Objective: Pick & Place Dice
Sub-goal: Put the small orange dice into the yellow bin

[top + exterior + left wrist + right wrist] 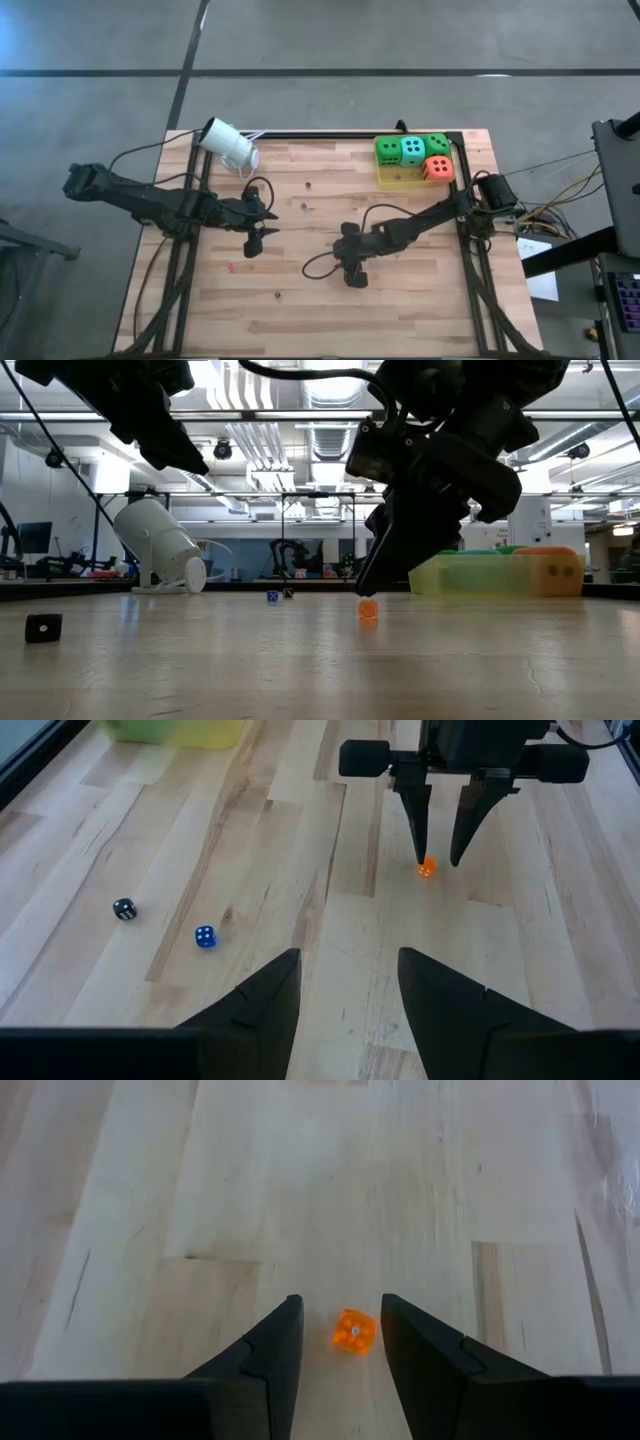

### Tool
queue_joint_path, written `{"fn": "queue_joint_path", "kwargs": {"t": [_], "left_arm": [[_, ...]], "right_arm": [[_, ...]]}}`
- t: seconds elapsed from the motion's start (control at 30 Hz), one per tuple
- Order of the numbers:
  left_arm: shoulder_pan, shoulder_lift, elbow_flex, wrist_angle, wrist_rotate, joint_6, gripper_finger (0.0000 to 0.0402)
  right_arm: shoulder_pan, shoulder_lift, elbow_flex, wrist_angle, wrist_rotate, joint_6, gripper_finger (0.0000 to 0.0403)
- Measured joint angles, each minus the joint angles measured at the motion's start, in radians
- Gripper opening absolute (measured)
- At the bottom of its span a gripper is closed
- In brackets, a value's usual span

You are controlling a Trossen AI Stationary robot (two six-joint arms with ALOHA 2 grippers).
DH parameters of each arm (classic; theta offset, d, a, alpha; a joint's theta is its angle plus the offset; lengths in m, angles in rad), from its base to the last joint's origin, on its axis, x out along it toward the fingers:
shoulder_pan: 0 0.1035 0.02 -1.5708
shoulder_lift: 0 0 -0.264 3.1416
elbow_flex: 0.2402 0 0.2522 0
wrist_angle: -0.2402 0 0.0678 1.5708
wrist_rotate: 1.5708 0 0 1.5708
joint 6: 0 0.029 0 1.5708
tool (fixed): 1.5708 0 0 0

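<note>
At frame centre we find the small orange die (pixel 353 1331) between the right gripper (pixel 340 1335) fingers, narrowly parted; left gripper (pixel 348 985) fingers part open.

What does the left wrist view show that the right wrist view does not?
Only the left wrist view shows the small blue die, the small black die, a corner of the yellow tray, the left gripper with fingers apart, and the right gripper from outside, tips down at the table. Only the right wrist view looks down between the right gripper's own fingers, which flank the die without clearly touching it. Both show the tiny orange die on the wooden table.
</note>
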Motion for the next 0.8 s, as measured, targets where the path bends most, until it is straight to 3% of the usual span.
{"fn": "queue_joint_path", "kwargs": {"t": [0.8], "left_arm": [[0.000,0.000,0.000,0.004,0.000,0.000,0.0175]], "right_arm": [[-0.006,0.011,-0.012,0.012,0.026,0.026,0.0130]]}}
